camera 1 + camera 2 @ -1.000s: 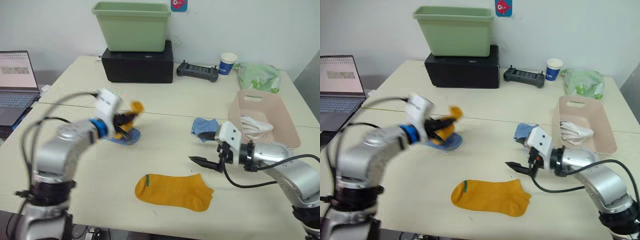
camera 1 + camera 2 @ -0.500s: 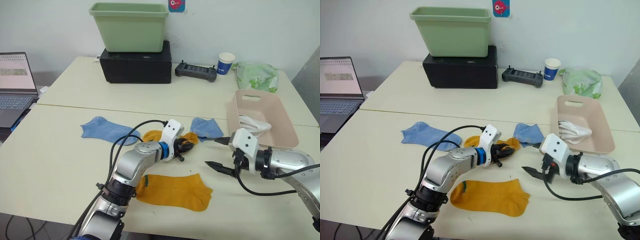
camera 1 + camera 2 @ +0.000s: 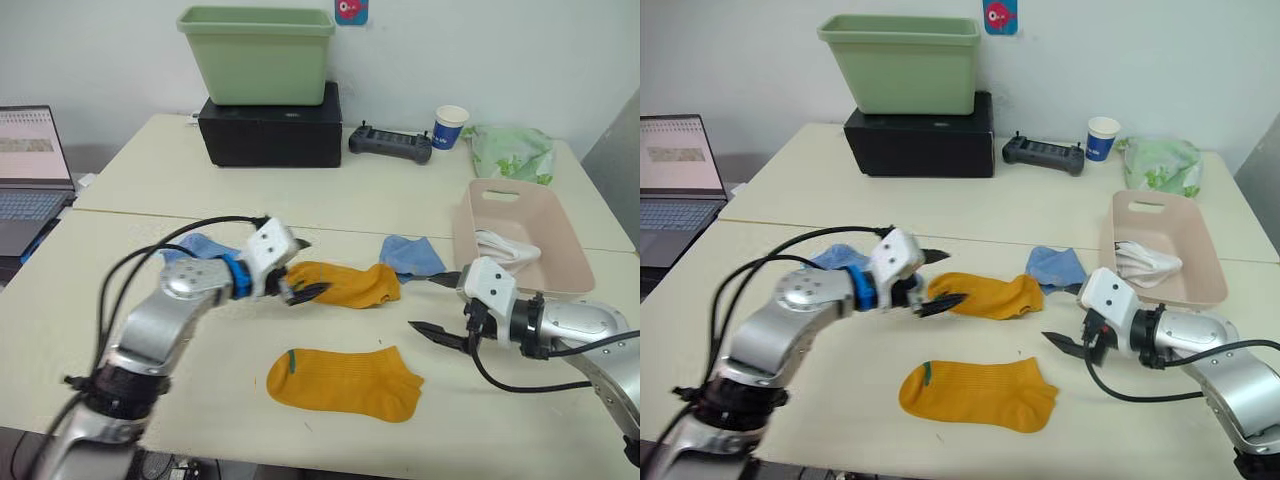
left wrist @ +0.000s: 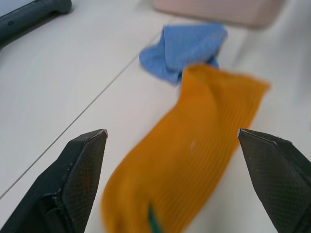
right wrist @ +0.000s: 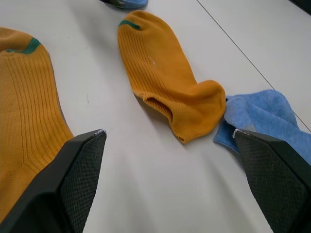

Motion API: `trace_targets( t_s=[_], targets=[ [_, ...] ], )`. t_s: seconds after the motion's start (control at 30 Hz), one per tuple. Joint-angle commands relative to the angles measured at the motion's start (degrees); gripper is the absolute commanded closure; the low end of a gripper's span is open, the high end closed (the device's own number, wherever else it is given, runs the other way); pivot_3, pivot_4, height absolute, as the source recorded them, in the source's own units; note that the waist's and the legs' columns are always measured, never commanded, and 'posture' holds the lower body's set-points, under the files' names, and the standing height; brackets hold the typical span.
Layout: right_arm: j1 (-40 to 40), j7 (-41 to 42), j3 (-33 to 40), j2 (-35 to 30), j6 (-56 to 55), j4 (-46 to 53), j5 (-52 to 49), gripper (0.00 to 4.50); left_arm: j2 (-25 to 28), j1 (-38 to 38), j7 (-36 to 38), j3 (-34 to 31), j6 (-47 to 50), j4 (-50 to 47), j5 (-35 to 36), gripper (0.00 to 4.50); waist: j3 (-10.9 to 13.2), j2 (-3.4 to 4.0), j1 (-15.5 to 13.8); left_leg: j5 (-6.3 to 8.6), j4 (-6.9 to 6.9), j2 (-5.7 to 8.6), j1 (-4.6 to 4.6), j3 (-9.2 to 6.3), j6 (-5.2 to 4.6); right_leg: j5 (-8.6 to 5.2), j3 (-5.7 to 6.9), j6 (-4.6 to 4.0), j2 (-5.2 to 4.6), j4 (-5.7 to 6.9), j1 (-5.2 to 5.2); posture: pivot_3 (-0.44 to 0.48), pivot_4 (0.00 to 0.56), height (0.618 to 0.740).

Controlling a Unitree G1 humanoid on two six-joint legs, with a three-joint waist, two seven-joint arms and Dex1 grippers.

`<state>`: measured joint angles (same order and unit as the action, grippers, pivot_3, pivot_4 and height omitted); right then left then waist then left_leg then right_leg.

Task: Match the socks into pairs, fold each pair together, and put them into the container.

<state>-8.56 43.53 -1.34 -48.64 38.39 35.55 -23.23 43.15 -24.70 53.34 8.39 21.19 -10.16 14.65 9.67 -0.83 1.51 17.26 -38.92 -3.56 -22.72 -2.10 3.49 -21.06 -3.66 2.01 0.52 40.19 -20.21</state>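
One mustard-yellow sock [image 3: 350, 283] lies flat mid-table, its cuff end just in front of my left gripper [image 3: 306, 268], which stands open and holds nothing. The left wrist view has this sock [image 4: 194, 160] between the spread fingers. A second mustard sock [image 3: 345, 382] lies nearer the front edge. One light blue sock [image 3: 205, 245] is partly hidden behind my left arm, and another blue sock [image 3: 410, 255] lies beside the pink container [image 3: 572, 245], which holds white socks [image 3: 505, 250]. My right gripper [image 3: 432, 305] hovers open to the right of the mustard socks.
At the back stand a green tub [image 3: 260, 50] on a black box [image 3: 270, 125], a black controller [image 3: 390, 145], a paper cup [image 3: 451, 125] and a pale green bag [image 3: 515, 150]. A laptop [image 3: 30, 165] sits at the far left.
My left gripper carried the mustard sock rightward to mid-table, opened, let it go and drew back to the left. The right gripper has stayed open, almost in place.
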Motion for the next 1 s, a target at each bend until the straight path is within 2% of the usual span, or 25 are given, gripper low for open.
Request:
trace_targets(
  t_s=[0.03, 0.17, 0.23, 0.33, 0.43, 0.57, 0.83, 0.9, 1.0],
  targets=[
    [-2.1, 0.3, -0.6, 0.4, -1.6, 0.4, 1.0, 0.0, 3.6, -1.8, 8.3, 1.0, -18.4, 9.5, -5.2, 0.02, 0.0, 0.02, -0.2, 0.0, -0.01, 0.02, -0.01, 0.01, 0.0, 0.0, 0.04, 0.0, -0.02, -0.01, 0.0, 0.0, 0.15, 0.72],
    [-3.0, 0.4, -1.3, 0.8, -1.6, 0.1, 1.3, 0.0, 3.4, -4.7, 11.2, 3.2, -30.4, 19.5, -10.2, 0.02, 0.0, 0.02, -0.7, 0.01, -0.01, 0.05, -0.08, 0.12, -0.01, 0.0, 0.18, 0.0, -0.05, -0.15, -0.02, 0.0, 0.15, 0.72],
    [-3.4, 0.3, -2.2, 1.1, -1.7, 0.1, 2.0, 0.0, 0.2, -8.8, 8.0, 5.5, -36.5, 28.3, -15.3, 0.02, 0.0, 0.02, -1.1, 0.02, -0.01, 0.05, -0.11, 0.14, -0.03, 0.0, 0.17, 0.0, -0.05, -0.17, -0.06, 0.0, 0.15, 0.72],
    [-3.6, 0.4, -2.8, 1.2, -2.5, 0.3, 2.9, 0.0, -2.1, -11.6, 6.8, 8.3, -43.1, 36.1, -20.3, 0.02, 0.0, 0.01, -1.2, 0.03, -0.02, 0.05, -0.11, 0.13, -0.06, 0.0, 0.21, 0.0, -0.05, -0.13, -0.07, 0.0, 0.15, 0.72],
    [-4.1, 0.1, -3.0, 2.3, -2.7, 0.3, 2.5, 0.0, -3.9, -13.6, 3.2, 9.1, -45.9, 41.8, -24.1, 0.6, 0.0, 0.02, -1.3, 0.06, -0.02, 0.03, -0.1, 0.14, -0.11, 0.0, 0.19, 0.0, -0.05, -0.13, -0.07, 0.0, 0.15, 0.72],
    [-6.2, 0.3, -7.0, 2.4, -7.3, -2.4, 8.2, 0.0, -4.2, -14.6, 4.9, 10.2, -49.4, 44.0, -25.1, 1.94, 0.0, 0.03, -1.1, 0.06, -0.07, 0.04, 0.02, 0.15, -0.15, 0.0, 0.16, 0.0, -0.05, 0.13, -0.06, 0.0, 0.15, 0.72],
    [-13.2, 2.0, -18.6, 4.3, -23.7, -15.0, 23.9, 0.0, -4.1, -14.0, 6.0, 8.8, -49.1, 42.4, -23.9, 4.49, 0.0, 0.03, -0.8, 0.04, -0.07, 0.01, 0.07, 0.27, -0.15, 0.0, 0.05, 0.0, -0.01, 0.28, -0.2, 0.0, 0.15, 0.72],
    [-14.4, 1.8, -20.5, 5.2, -28.1, -18.4, 27.4, 0.0, -3.9, -13.7, 6.0, 8.8, -49.0, 42.0, -23.9, 4.49, 0.0, 0.03, -0.5, 0.03, -0.08, -0.01, 0.02, 0.29, -0.15, 0.0, 0.03, 0.0, -0.01, 0.36, -0.3, 0.0, 0.15, 0.72],
    [-14.9, 0.8, -22.0, 6.8, -34.4, -22.4, 31.0, 0.6, -3.7, -13.2, 6.4, 8.7, -48.6, 41.2, -23.7, 4.5, 0.0, 0.03, -0.3, 0.02, -0.08, -0.02, 0.02, 0.3, -0.15, 0.0, 0.04, 0.0, -0.02, 0.37, -0.3, 0.0, 0.15, 0.72]
  ],
)
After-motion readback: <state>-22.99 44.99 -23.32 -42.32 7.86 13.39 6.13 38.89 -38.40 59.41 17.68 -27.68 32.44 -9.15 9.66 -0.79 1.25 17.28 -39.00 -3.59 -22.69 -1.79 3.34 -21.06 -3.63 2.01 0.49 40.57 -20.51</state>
